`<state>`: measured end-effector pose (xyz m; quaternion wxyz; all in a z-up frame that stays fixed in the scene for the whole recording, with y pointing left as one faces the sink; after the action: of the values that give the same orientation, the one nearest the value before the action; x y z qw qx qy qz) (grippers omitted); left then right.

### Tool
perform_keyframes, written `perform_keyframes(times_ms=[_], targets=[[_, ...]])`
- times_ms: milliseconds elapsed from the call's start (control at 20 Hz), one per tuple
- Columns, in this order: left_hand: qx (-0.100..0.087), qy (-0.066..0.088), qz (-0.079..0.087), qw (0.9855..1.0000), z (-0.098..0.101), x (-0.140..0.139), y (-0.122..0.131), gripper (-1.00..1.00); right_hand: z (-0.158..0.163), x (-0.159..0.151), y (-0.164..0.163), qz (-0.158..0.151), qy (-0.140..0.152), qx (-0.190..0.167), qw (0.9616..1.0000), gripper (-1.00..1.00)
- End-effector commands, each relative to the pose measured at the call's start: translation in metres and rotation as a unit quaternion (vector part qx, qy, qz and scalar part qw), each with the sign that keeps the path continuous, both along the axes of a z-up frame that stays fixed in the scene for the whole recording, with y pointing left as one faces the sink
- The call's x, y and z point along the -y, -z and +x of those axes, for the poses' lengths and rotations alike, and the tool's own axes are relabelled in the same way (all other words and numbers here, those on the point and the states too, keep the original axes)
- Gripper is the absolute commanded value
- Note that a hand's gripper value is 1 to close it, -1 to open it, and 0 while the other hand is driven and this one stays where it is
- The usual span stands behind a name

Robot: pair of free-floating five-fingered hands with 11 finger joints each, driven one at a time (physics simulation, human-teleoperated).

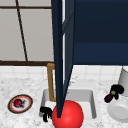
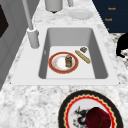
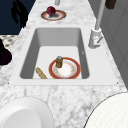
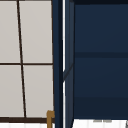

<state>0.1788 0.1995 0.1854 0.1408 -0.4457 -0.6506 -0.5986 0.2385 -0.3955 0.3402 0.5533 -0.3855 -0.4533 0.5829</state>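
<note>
Marbled grey tabletop (image 1: 30, 85) surrounds the white sink (image 1: 92, 100). Left robot hand (image 1: 45, 113), fingers curled on nothing, hangs beside the big red ball (image 1: 68, 115) and could nudge it. Right robot hand (image 1: 114, 92) pinches a small dark piece above the white plate (image 1: 120, 111); a weak pinch may drop it.

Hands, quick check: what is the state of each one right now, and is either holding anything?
Left hand: at the sink's front left edge, fingers curled downward, holding nothing.
Right hand: above the white plate, curled round a small dark object.
</note>
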Motion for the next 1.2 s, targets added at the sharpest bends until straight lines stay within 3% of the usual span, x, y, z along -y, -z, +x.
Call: perform_keyframes(times_ms=[0,750,1150], targets=[[0.000,0.000,0.000,1.0000,0.000,0.000,0.000,0.00,-0.014,-0.004,-0.023,0.000,0.007,0.013,0.9999,1.00],[0.000,0.000,0.000,1.0000,0.000,0.000,0.000,0.00,-0.052,-0.022,-0.092,-0.001,0.018,0.011,0.9998,1.00],[0.000,0.000,0.000,1.0000,0.000,0.000,0.000,0.00,-0.104,-0.037,-0.118,-0.010,0.021,0.039,0.9990,1.00]])
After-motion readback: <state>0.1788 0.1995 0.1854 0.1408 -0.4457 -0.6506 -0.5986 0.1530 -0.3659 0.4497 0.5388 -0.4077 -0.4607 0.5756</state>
